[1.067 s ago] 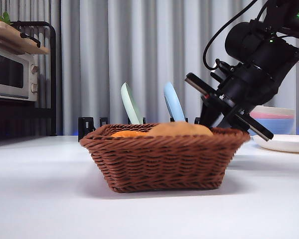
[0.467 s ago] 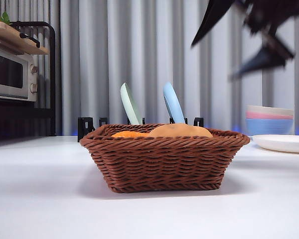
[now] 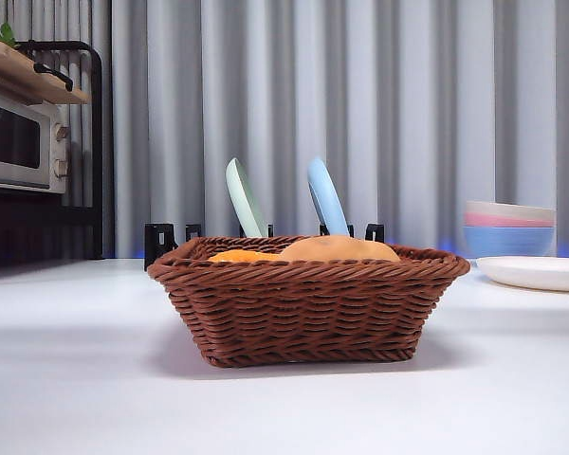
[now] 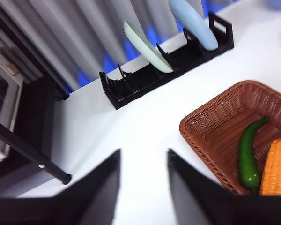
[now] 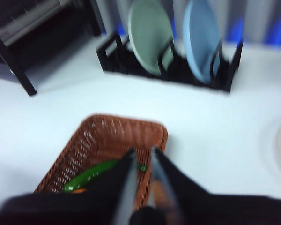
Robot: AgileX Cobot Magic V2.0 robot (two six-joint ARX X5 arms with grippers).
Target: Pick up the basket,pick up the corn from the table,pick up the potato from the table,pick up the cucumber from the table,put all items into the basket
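Note:
The brown wicker basket [image 3: 308, 308] stands on the white table [image 3: 85, 379]. The tan potato [image 3: 341, 248] and a bit of the orange corn [image 3: 239, 255] show above its rim. In the left wrist view the basket [image 4: 215, 119] holds the green cucumber [image 4: 248, 154] beside the corn [image 4: 276, 168]. My left gripper [image 4: 143, 185] hangs open above the table, beside the basket. My right gripper [image 5: 141, 173] is high over the basket [image 5: 103, 140] with its jaws nearly together and nothing between them. The cucumber [image 5: 91, 174] lies below it. Neither arm shows in the front view.
A black dish rack [image 3: 166, 237] with a pale green plate [image 3: 242, 199] and a blue plate [image 3: 324, 197] stands behind the basket. Stacked bowls [image 3: 510, 227] and a white plate [image 3: 536, 273] sit at the right. A toaster oven [image 3: 19, 142] on a dark shelf is at the left.
The arm that was reaching down at the basket's right side rose quickly and left the front view. The basket and its contents stayed put.

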